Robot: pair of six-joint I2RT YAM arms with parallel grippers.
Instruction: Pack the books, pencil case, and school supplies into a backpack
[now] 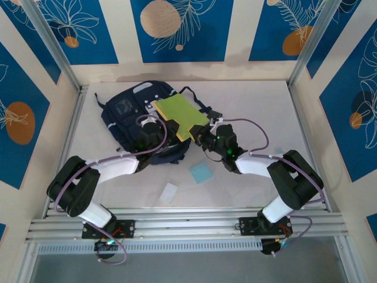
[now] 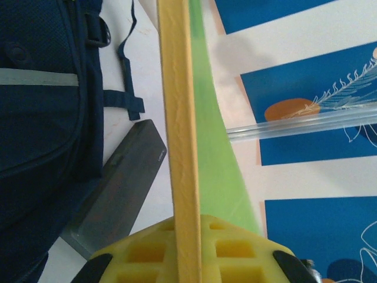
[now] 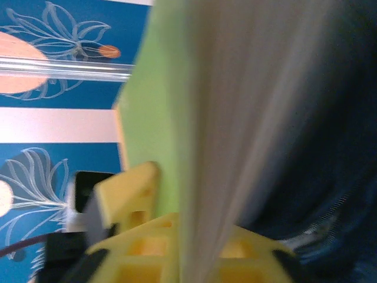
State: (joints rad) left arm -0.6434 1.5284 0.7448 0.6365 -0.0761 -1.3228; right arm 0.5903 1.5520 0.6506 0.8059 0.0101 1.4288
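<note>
— How do the arms sit?
— Both bend inward. The left hand [image 1: 168, 127] and right hand [image 1: 201, 139] each clamp the book [image 1: 181, 114] above the backpack [image 1: 125, 112].
— What lies around them?
— The pencil case [image 2: 121, 188] lies beside the backpack. The blue pad [image 1: 201, 173] and white piece [image 1: 169, 192] lie on the bench [image 1: 265, 112].

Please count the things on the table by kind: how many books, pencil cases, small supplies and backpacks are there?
Book: 1, the lime green book with the yellow-orange edge
Pencil case: 1
Small supplies: 2, the light-blue pad and the white piece
Backpack: 1
Total: 5
</note>
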